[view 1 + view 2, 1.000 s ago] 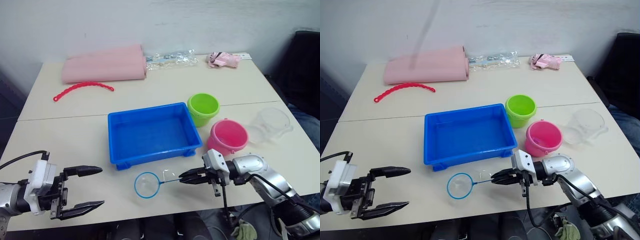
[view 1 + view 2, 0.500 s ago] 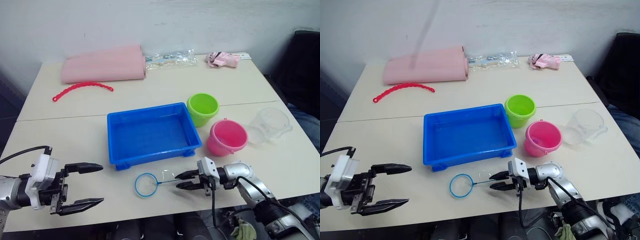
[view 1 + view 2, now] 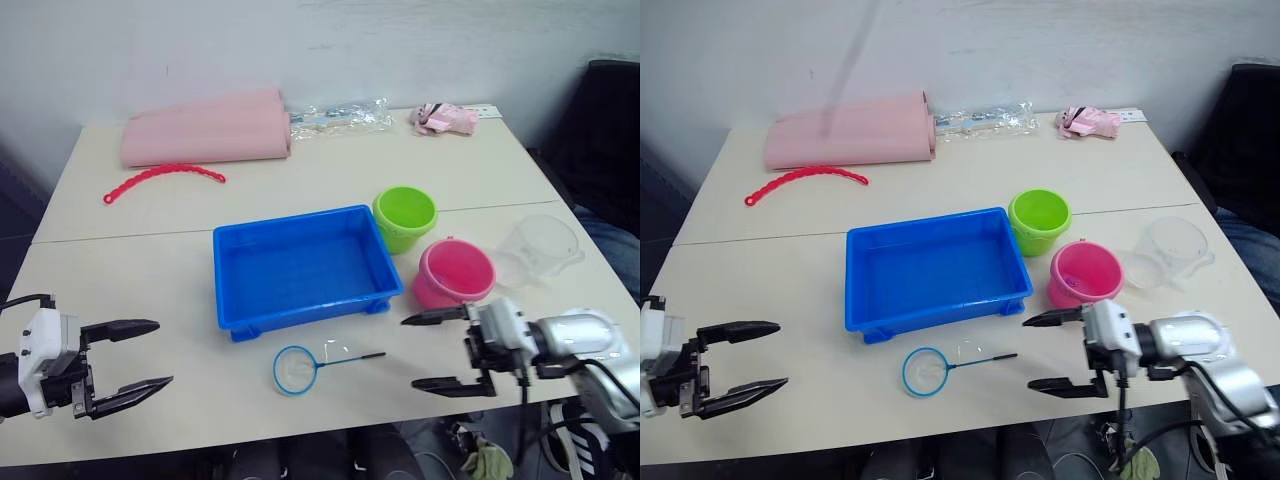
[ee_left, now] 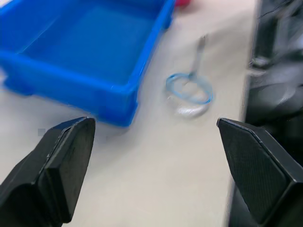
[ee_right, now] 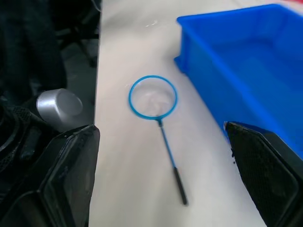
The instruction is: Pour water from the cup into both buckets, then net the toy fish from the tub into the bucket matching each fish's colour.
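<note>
One net point(image 3: 300, 368) is lying flat on the table point(image 3: 150, 270) just in front of the tub point(image 3: 300, 265), its handle pointing toward the right gripper point(image 3: 452, 350), which is hovering nearer, fingers spread and empty. The left gripper point(image 3: 128, 355) is waiting farther off, also spread.

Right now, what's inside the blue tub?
The blue tub shows only its bare blue floor; no fish are visible in it. Any water can't be judged. The net lies outside, on the table in front.
</note>
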{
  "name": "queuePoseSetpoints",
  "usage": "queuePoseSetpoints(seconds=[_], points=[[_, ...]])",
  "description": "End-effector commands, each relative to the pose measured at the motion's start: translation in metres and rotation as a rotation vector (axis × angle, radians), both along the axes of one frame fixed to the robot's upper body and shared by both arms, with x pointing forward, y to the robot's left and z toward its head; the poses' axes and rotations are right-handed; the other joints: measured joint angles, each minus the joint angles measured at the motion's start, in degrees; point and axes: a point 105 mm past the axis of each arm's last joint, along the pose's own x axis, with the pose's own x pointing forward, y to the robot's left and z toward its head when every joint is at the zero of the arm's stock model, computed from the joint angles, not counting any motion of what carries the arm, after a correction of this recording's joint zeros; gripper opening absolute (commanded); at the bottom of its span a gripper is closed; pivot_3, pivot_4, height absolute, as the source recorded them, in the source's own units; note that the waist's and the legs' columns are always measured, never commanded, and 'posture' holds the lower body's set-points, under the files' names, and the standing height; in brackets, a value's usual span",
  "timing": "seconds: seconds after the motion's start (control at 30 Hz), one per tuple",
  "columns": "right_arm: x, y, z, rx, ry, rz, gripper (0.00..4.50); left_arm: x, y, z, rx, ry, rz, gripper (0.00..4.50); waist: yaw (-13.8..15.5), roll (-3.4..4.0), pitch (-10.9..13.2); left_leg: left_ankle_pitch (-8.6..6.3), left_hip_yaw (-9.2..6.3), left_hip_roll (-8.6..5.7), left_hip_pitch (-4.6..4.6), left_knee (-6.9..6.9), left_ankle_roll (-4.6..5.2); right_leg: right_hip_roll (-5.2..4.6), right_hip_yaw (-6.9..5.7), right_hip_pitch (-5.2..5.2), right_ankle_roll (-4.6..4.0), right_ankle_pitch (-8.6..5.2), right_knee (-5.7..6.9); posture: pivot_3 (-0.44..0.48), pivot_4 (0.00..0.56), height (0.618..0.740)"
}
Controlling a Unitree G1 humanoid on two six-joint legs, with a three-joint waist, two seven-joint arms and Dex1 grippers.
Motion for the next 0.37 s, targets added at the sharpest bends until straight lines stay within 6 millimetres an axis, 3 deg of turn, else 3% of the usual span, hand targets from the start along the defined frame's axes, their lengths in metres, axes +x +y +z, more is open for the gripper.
queuePoseSetpoints(seconds=[0.03,0.13,0.2,0.37], points=[[0.007,-0.018,0.025,-0.027,-0.137,-0.082,4.47,0.000,0.031,0.001,0.084,-0.077,0.142,4.50,0.0,-0.02,0.0,-0.01,0.00,0.00,0.00,0.00,0.00,0.00,0.00,-0.01,0.00,0.00,0.00,0.000,0.150,0.740],[0.020,-0.044,0.040,-0.067,-0.225,-0.196,4.47,-0.006,0.042,-0.007,0.095,-0.076,0.179,4.50,0.1,-0.02,0.0,-0.01,-0.02,0.00,-0.02,0.00,0.02,-0.04,0.02,-0.01,-0.01,-0.01,-0.01,0.000,0.150,0.740],[0.021,-0.059,0.035,-0.150,-0.247,-0.201,4.47,-0.005,0.044,-0.010,0.090,-0.083,0.194,4.50,0.2,-0.02,0.0,0.00,-0.01,-0.05,-0.02,0.00,0.02,-0.13,0.03,0.00,-0.01,0.00,-0.03,0.000,0.150,0.740],[0.030,-0.068,0.037,-0.136,-0.282,-0.240,4.47,-0.004,0.040,-0.012,0.059,-0.072,0.188,4.50,0.2,-0.09,-0.1,0.04,-0.10,-0.11,-0.06,-0.01,0.03,-0.21,-0.02,0.10,0.01,0.00,-0.16,0.000,0.150,0.740]])
